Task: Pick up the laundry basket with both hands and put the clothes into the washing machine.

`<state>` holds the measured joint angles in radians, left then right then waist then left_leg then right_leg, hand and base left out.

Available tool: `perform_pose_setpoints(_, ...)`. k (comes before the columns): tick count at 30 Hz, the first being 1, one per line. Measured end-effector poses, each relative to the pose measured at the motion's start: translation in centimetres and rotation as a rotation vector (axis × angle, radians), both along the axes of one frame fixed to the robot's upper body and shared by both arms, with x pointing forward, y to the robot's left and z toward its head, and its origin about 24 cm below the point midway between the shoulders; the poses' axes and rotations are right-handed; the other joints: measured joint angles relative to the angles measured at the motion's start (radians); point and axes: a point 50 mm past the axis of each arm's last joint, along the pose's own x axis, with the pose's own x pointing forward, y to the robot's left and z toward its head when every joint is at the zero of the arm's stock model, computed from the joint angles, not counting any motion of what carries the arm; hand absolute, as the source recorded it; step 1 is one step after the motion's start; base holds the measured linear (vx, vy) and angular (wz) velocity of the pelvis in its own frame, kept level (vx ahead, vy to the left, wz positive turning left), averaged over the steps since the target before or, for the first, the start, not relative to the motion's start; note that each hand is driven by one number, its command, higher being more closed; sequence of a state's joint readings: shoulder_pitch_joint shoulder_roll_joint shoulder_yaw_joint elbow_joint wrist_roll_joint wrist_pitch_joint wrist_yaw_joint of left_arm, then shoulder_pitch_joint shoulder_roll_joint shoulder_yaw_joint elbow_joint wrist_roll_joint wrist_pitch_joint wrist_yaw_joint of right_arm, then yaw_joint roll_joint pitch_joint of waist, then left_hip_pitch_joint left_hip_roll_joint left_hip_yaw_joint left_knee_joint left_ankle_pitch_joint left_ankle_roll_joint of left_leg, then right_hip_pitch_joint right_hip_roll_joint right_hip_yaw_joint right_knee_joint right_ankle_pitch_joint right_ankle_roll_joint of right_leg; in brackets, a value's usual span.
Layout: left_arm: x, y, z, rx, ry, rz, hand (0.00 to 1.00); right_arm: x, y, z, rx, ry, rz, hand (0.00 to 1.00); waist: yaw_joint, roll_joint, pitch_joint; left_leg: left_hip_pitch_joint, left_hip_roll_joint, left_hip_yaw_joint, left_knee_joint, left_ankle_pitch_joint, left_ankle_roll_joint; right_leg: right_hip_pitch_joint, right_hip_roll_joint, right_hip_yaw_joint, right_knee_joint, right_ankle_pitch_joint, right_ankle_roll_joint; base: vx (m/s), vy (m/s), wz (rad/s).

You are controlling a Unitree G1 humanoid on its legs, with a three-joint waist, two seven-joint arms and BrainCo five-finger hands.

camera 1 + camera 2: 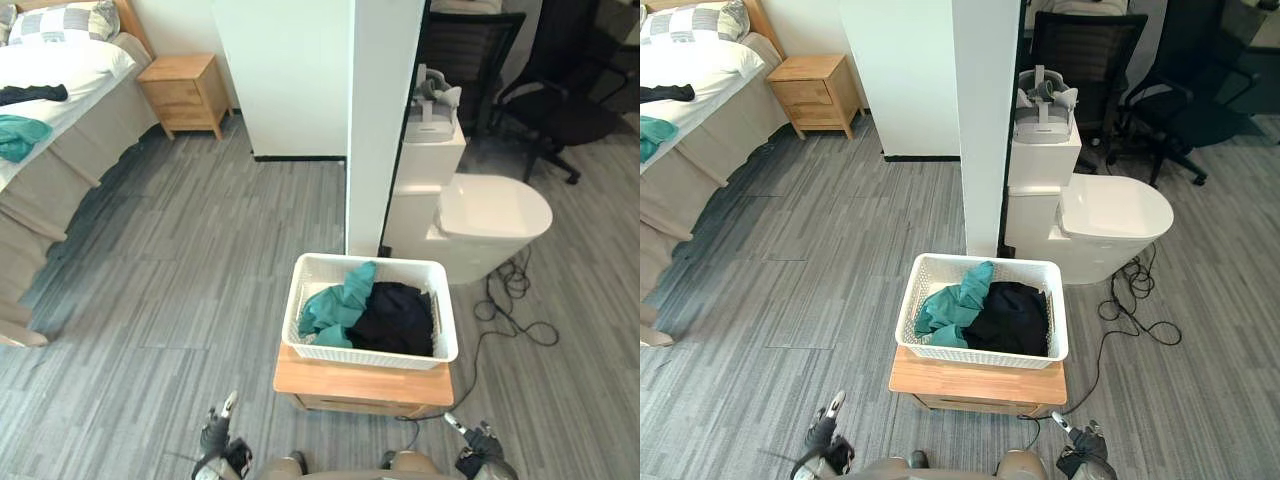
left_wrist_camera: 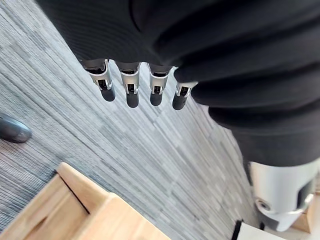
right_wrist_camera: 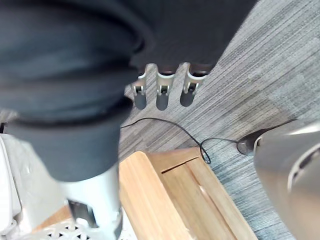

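Here the left hand (image 1: pixel 220 442) hangs low at the robot's side, fingers (image 2: pixel 131 90) straight and empty, apparently ready to reach. Ahead, between both hands, the white laundry basket (image 1: pixel 366 357) sits on a low wooden stand (image 1: pixel 362 386), seemingly raised for a two-handed lift. It opens upward, teal cloth (image 1: pixel 335 305) left of black cloth (image 1: pixel 395 318), with its long axis running across the robot's front so a short end faces each side. The right hand (image 1: pixel 480 442) hangs likewise, fingers (image 3: pixel 162 95) relaxed, holding nothing.

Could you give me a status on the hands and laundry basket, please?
Left hand, right hand open, empty. Laundry basket on wooden stand, clothes inside. Nothing blocking.
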<state>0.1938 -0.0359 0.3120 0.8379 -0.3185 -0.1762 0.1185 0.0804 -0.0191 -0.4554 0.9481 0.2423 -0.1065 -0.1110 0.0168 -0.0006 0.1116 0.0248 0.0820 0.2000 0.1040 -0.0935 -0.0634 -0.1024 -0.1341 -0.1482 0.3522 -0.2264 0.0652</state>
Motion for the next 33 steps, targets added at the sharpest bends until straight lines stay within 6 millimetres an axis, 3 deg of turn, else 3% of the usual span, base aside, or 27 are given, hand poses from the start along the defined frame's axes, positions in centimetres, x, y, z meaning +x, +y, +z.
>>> perform_pose_setpoints(3,0.6,0.8,1.9,0.093,-0.082,-0.053,0.0,0.9,-1.6,1.8,-0.116,-0.07,-0.024,0.0,0.0,0.006,-0.002,0.008,-0.001,0.017,-0.021,-0.004,-0.006,-0.004,0.008,0.019,-0.019,0.012,-0.006,-0.04,0.033,-0.23)
perform_pose_setpoints(6,2.5,2.5,5.5,0.208,-0.262,-0.061,0.0,3.2,-4.4,6.0,-0.315,-0.223,-0.014,0.0,-0.005,0.031,-0.013,0.006,-0.001,0.026,-0.034,-0.003,-0.006,-0.014,0.016,0.035,-0.034,0.016,-0.004,0.01,0.006,-0.16)
perform_pose_setpoints(9,4.9,3.4,8.7,0.284,-0.418,-0.072,0.0,5.0,-5.7,8.9,-0.412,-0.336,0.001,0.0,-0.006,0.046,-0.021,0.001,0.001,0.029,-0.035,0.002,-0.002,-0.026,0.023,0.043,-0.036,0.02,-0.001,0.09,-0.017,-0.08)
perform_pose_setpoints(11,6.6,3.5,10.4,0.312,-0.503,-0.082,0.0,5.9,-5.9,9.7,-0.432,-0.371,0.008,0.0,-0.007,0.048,-0.021,-0.005,0.001,0.029,-0.035,0.006,-0.005,-0.033,0.027,0.043,-0.04,0.021,-0.003,0.1,-0.015,-0.03)
perform_pose_setpoints(14,10.6,4.0,14.4,0.407,-0.671,-0.121,0.0,9.8,-6.0,12.3,-0.46,-0.49,0.012,0.0,-0.026,0.055,0.016,-0.043,0.001,0.029,-0.033,0.02,-0.009,-0.078,0.039,0.045,-0.042,0.038,-0.016,0.03,-0.028,-0.05)
perform_pose_setpoints(15,12.4,4.4,16.1,0.443,-0.728,-0.138,0.0,12.1,-6.1,14.1,-0.483,-0.562,0.026,0.0,-0.034,0.062,0.025,-0.088,0.004,0.034,-0.036,0.033,-0.001,-0.119,0.047,0.056,-0.058,0.062,-0.023,-0.07,-0.016,-0.33)
perform_pose_setpoints(16,15.5,4.6,18.9,0.496,-0.818,-0.191,0.0,15.5,-6.2,17.5,-0.527,-0.677,0.056,0.0,-0.033,0.068,0.068,-0.12,0.005,0.049,-0.053,0.065,0.0,-0.153,0.056,0.078,-0.096,0.104,-0.027,-0.09,-0.005,-0.39)
perform_pose_setpoints(19,20.1,4.1,22.6,0.572,-0.883,-0.401,0.0,19.6,-5.9,23.2,-0.588,-0.847,0.128,0.0,-0.043,0.081,0.115,-0.158,0.006,0.049,-0.069,0.091,0.005,-0.181,0.061,0.094,-0.145,0.15,-0.028,-0.08,0.011,-0.2)
perform_pose_setpoints(20,21.3,3.8,23.4,0.595,-0.88,-0.472,0.0,20.5,-5.5,24.7,-0.605,-0.887,0.155,0.0,-0.048,0.086,0.131,-0.162,0.006,0.049,-0.068,0.091,0.005,-0.185,0.06,0.096,-0.147,0.154,-0.028,-0.07,0.016,-0.06)
perform_pose_setpoints(25,24.2,3.4,25.1,0.623,-0.851,-0.573,0.0,22.3,-4.3,27.7,-0.633,-0.971,0.226,0.0,-0.048,0.098,0.161,-0.239,0.006,0.051,-0.071,0.124,0.009,-0.263,0.053,0.099,-0.147,0.177,-0.032,-0.08,-0.008,0.0)
perform_pose_setpoints(27,25.2,1.6,25.5,0.644,-0.842,-0.686,0.0,22.4,-4.5,29.2,-0.668,-0.998,0.245,0.0,-0.028,0.128,0.2,-0.263,0.008,0.051,-0.091,0.153,0.004,-0.294,0.052,0.095,-0.147,0.19,-0.038,-0.11,-0.051,0.06)
perform_pose_setpoints(33,24.9,0.1,24.8,0.676,-0.811,-0.81,0.0,22.3,-4.0,30.5,-0.735,-1.01,0.305,0.0,-0.023,0.134,0.205,-0.272,0.009,0.067,-0.105,0.164,-0.002,-0.322,0.052,0.096,-0.125,0.19,-0.038,-0.05,-0.03,0.0)
